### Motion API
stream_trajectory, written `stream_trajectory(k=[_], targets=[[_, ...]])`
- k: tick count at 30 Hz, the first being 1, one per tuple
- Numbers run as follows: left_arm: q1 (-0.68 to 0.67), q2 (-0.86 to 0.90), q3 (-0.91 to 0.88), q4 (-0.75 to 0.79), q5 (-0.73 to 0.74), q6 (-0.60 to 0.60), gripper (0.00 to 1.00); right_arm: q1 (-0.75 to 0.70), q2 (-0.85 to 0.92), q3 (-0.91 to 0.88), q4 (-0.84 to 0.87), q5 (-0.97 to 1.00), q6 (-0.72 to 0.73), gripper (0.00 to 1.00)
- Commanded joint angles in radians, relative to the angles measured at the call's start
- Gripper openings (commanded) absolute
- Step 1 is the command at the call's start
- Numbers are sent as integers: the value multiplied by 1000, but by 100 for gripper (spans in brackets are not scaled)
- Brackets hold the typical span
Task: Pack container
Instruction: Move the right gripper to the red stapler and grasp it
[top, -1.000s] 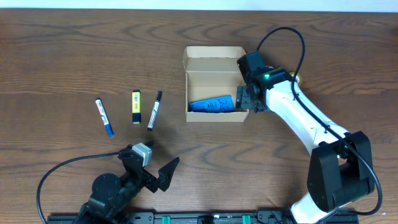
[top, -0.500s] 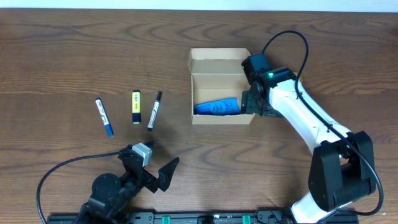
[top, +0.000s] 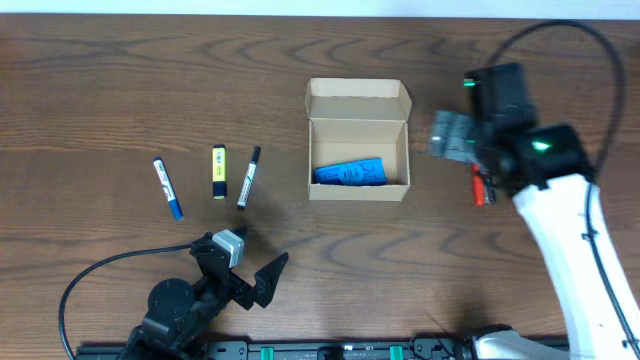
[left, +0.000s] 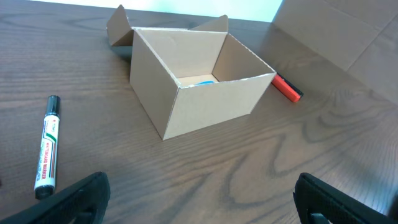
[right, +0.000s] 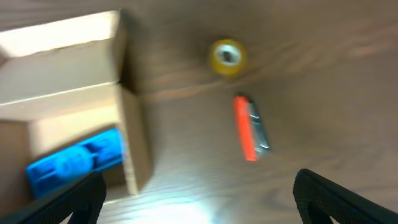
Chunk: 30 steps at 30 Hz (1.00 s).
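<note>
Cardboard container (top: 358, 135), flap lid open, mid-table, holds one blue packet (top: 350, 173). Only the right wrist view shows a yellow round object (right: 227, 56) beyond an orange marker (right: 247, 134) near the container. Left gripper (left: 199, 199) and right gripper (right: 199, 202) both have fingers spread wide apart

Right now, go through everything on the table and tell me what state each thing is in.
container, open, lid flap folded back, upright.
blue pack, lying inside the container.
red marker, lying on the table, outside the container.
black marker, capped, lying flat.
blue marker, lying flat.
yellow highlighter, lying flat.
yellow round thing, too blurred to tell.
left hand, open, empty.
right hand, open, empty.
</note>
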Motion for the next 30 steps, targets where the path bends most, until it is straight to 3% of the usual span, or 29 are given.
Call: stream_trajectory(k=[1,6,13,18,30], targets=[[-6,-8,-24,-2,-11,0,96,-93,23,-11,-24,15,-53,99],[-6,-8,-24,-2,-11,0,95,-206,35,-95,38,9,-121,99],[-6,-8,-24,-2,-11,0,95,-312,49,-286,211,-146,-246,99],[-6,-8,-24,-2,-11,0,95,-332,71,-404,336,-162,-332,99],[-6,-8,-24,-2,-11,0,95,-338,224,-529,603,-173,-335,97]])
